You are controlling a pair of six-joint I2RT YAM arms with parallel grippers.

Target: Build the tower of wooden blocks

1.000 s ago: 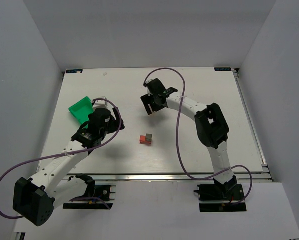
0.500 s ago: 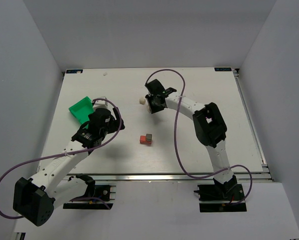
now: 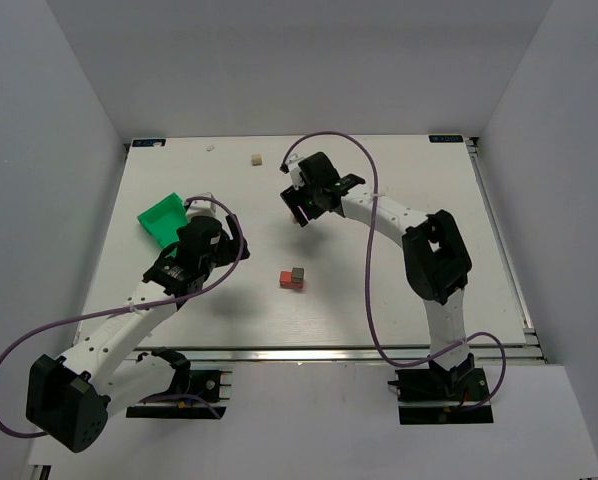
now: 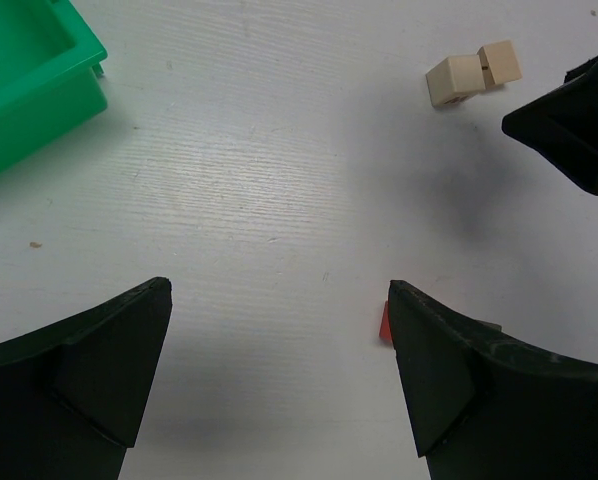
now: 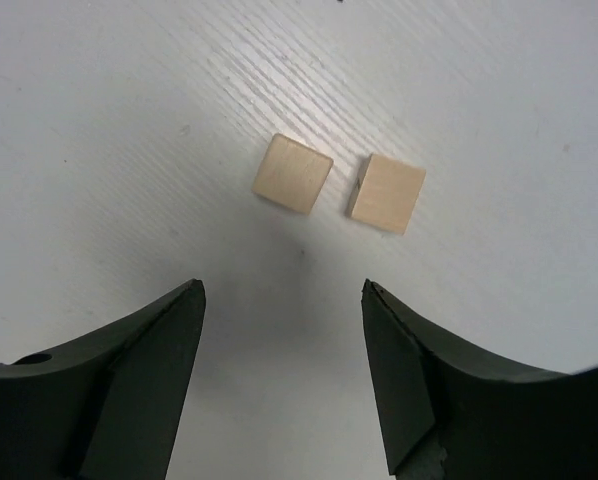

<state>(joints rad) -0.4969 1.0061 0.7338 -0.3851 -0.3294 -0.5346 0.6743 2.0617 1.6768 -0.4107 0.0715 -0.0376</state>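
One lone pale cube (image 3: 258, 159) had skipped away toward 11 o'clock. Nearest, the left gripper (image 4: 279, 300) sat open near the stacked red-orange block (image 3: 283, 281) and grey cube (image 3: 297, 273). At 12 o'clock the right gripper (image 5: 281, 290) hung open over two pale cubes (image 5: 293, 173), and it likely had to drop and pinch one next.

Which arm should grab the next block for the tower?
Right. The right gripper, open, hangs just by two beige cubes. The left gripper sits farther from them, nearer the green bin.
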